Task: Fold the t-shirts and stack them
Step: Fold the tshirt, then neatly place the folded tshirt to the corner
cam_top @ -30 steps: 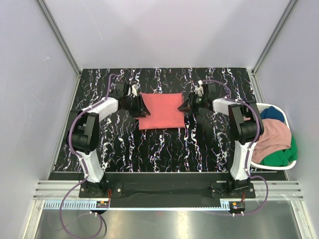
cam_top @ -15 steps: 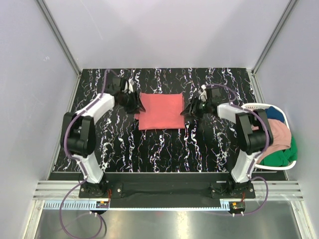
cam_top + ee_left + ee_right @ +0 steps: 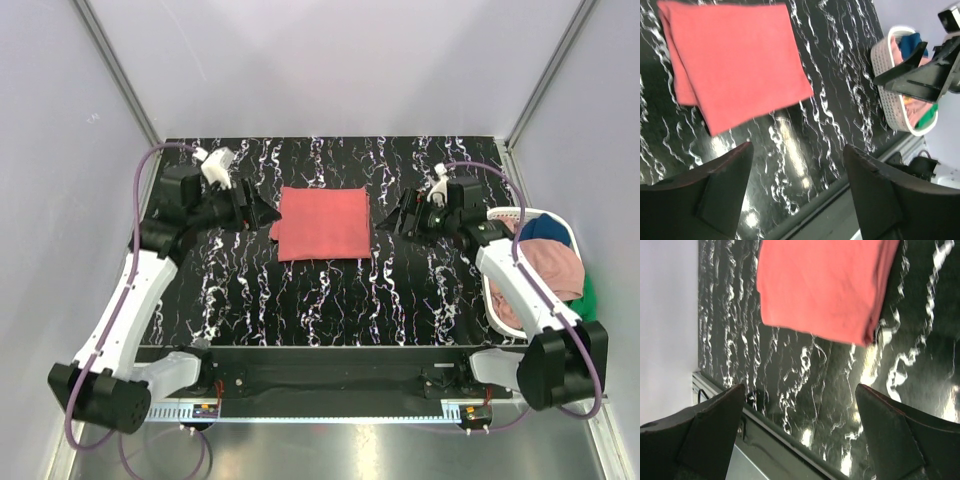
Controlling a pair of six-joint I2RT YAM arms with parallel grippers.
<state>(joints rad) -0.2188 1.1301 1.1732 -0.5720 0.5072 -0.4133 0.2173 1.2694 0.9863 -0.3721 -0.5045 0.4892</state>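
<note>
Looking from the top, the coral-red t-shirt [image 3: 322, 222] lies folded in the middle of the table [image 3: 320, 300], with the left gripper [image 3: 262, 212] and right gripper [image 3: 397, 216] just off its sides, and the other t-shirts [image 3: 548, 270] heaped in the basket [image 3: 522, 212]. Left wrist view: jaws spread wide, empty, shirt ahead. Right wrist: same deal, wide and empty. It's light, floppy cloth, so I'd pinch corners or edges, or the fold slides apart

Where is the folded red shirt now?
Top view: the coral-red t-shirt lies folded on the table, between the left gripper and the right gripper, touching neither.
</note>
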